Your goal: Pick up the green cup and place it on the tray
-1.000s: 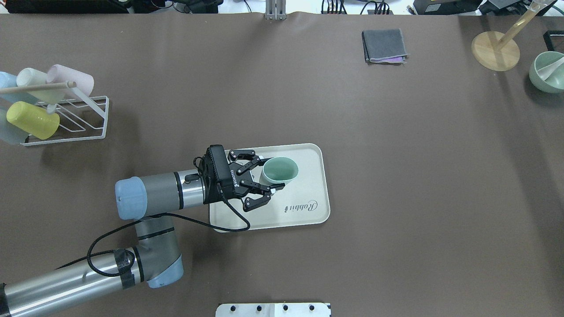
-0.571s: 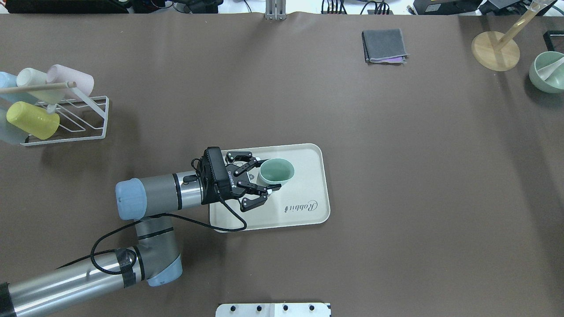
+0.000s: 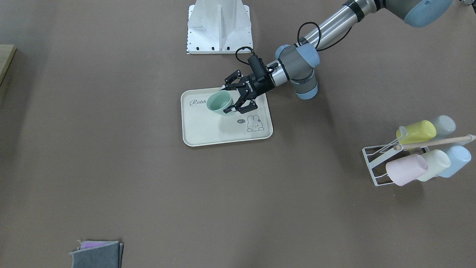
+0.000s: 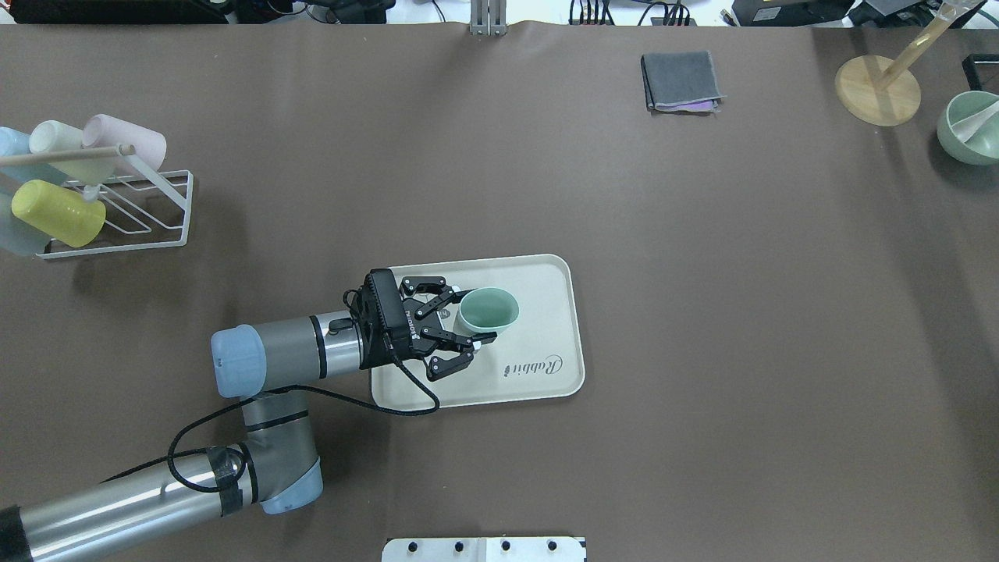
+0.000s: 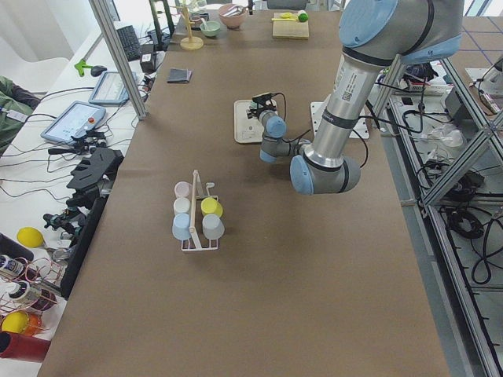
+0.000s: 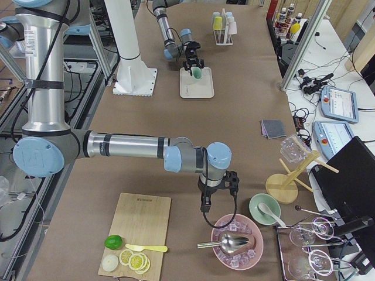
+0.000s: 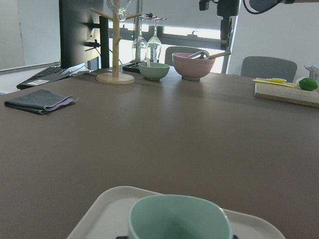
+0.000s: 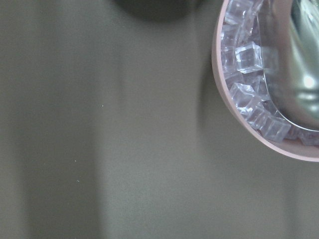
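The green cup point(image 4: 488, 310) is upright over the left half of the cream tray point(image 4: 546, 328), near its "Rabbit" script. My left gripper point(image 4: 476, 316) comes in from the left, level with the table, and is shut on the cup's side, one finger on each flank. In the front view the cup point(image 3: 219, 102) hides part of the script on the tray point(image 3: 208, 130). The left wrist view shows the cup's rim point(image 7: 179, 216) close below. My right gripper point(image 6: 206, 206) hangs beside a pink bowl; it is open.
A white wire rack point(image 4: 117, 211) with pastel cups stands at the far left. A folded grey cloth point(image 4: 680, 80), a wooden stand point(image 4: 878, 90) and a green bowl point(image 4: 972, 129) are at the back right. A pink bowl of ice point(image 8: 269, 99) lies under the right wrist.
My left gripper has gone down towards the tray with the green cup in it and has shifted slightly nearer the robot. The cup looks smaller and lower now.
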Motion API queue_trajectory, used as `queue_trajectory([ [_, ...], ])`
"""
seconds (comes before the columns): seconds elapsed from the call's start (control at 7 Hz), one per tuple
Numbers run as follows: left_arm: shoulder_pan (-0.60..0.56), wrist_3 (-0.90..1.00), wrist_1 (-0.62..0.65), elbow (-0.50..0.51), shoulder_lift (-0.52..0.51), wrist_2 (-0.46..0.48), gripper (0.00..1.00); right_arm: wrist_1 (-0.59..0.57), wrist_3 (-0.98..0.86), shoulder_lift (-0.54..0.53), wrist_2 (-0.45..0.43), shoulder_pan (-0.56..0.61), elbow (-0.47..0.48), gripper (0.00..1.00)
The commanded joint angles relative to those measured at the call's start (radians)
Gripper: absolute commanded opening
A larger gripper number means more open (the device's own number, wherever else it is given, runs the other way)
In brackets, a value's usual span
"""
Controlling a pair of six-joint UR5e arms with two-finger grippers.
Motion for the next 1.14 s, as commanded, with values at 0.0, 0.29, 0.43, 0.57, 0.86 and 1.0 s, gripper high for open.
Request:
queue_trajectory([
  [0.0, 0.001, 0.002, 0.002, 0.001, 0.000, 0.013, 0.51, 0.002, -0.004, -0.001, -0.003, -0.001, 0.000, 1.00],
  [0.29, 0.001, 0.003, 0.005, 0.003, 0.001, 0.015, 0.98, 0.000, 0.001, 0.001, -0.001, -0.002, 0.000, 1.00],
  [0.43, -0.001, 0.005, 0.005, 0.004, 0.003, 0.015, 0.99, 0.002, 0.001, -0.001, -0.004, -0.002, -0.005, 1.00],
  [0.57, -0.001, 0.006, 0.005, 0.004, 0.004, 0.015, 0.99, 0.002, 0.002, -0.001, -0.003, -0.002, -0.003, 1.00],
  [0.86, -0.001, 0.008, 0.006, 0.003, 0.007, 0.015, 0.99, 0.002, 0.002, 0.001, 0.000, -0.002, -0.003, 1.00],
  [1.0, -0.001, 0.008, 0.006, 0.000, 0.009, 0.015, 0.99, 0.003, 0.002, 0.002, -0.001, -0.002, -0.003, 1.00],
])
